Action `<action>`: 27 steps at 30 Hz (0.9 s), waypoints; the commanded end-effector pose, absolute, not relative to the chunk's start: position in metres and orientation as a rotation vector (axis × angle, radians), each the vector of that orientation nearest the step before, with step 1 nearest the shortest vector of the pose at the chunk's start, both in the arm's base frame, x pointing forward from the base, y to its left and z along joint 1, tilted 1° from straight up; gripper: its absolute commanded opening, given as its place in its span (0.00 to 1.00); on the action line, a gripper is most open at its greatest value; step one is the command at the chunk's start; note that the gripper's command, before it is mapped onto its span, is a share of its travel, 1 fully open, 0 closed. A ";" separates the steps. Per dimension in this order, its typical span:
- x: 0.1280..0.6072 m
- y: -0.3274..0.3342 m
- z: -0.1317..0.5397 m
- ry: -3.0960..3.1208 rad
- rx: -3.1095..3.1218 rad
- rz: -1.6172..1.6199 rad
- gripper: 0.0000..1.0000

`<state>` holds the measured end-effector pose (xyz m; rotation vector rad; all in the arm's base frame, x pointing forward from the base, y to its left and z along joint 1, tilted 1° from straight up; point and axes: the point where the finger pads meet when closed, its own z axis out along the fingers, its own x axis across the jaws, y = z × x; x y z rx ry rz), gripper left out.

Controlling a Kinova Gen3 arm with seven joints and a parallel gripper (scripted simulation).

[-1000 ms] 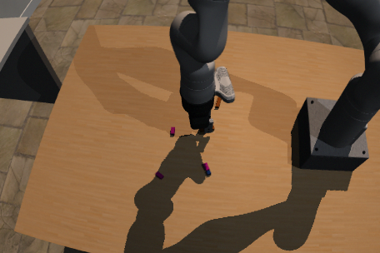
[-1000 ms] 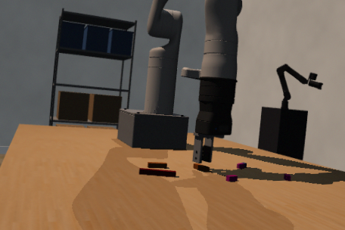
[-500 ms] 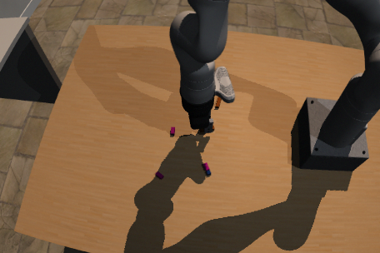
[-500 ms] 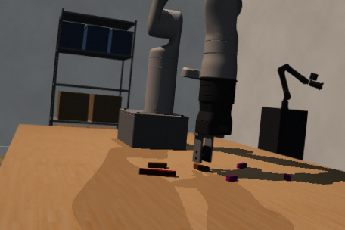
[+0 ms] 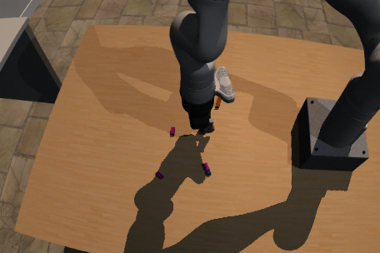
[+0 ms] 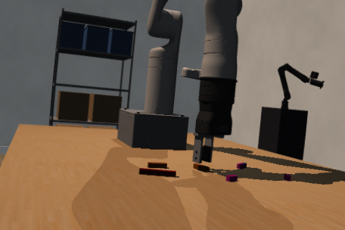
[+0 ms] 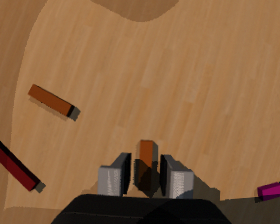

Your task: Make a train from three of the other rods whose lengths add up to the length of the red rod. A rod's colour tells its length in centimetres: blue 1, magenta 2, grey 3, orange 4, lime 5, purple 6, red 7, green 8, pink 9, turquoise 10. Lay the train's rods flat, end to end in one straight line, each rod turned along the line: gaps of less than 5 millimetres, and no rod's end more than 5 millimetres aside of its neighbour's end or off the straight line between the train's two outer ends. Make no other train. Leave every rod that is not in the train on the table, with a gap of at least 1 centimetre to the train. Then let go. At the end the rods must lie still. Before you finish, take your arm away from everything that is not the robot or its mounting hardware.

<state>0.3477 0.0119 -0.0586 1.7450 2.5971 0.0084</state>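
Observation:
My gripper (image 7: 145, 167) points straight down, low over the table, and is partly open. An orange rod (image 7: 145, 155) lies on the table between its fingers with a small gap on each side; it also shows in the exterior view (image 6: 201, 167) just under the fingertips (image 6: 202, 157). A second orange rod (image 7: 52, 102) lies to the left, beside the long red rod (image 7: 14, 163), which also shows in the exterior view (image 6: 157, 172). A magenta rod (image 5: 205, 166) lies end to end with a blue rod (image 5: 207, 172). Two more magenta rods (image 5: 172, 131) (image 5: 159, 175) lie apart.
The arm's grey base block (image 5: 329, 135) stands at the table's right side. A dark cabinet (image 5: 21, 64) stands beyond the left edge. My arm hides the red rod in the top view.

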 end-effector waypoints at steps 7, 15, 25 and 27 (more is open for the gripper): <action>0.348 0.012 -0.058 2.596 1.744 0.010 0.54; 0.348 0.012 -0.063 2.596 1.744 0.010 0.54; 0.348 0.012 -0.071 2.596 1.744 0.010 0.54; 0.348 0.012 -0.072 2.596 1.744 0.010 0.54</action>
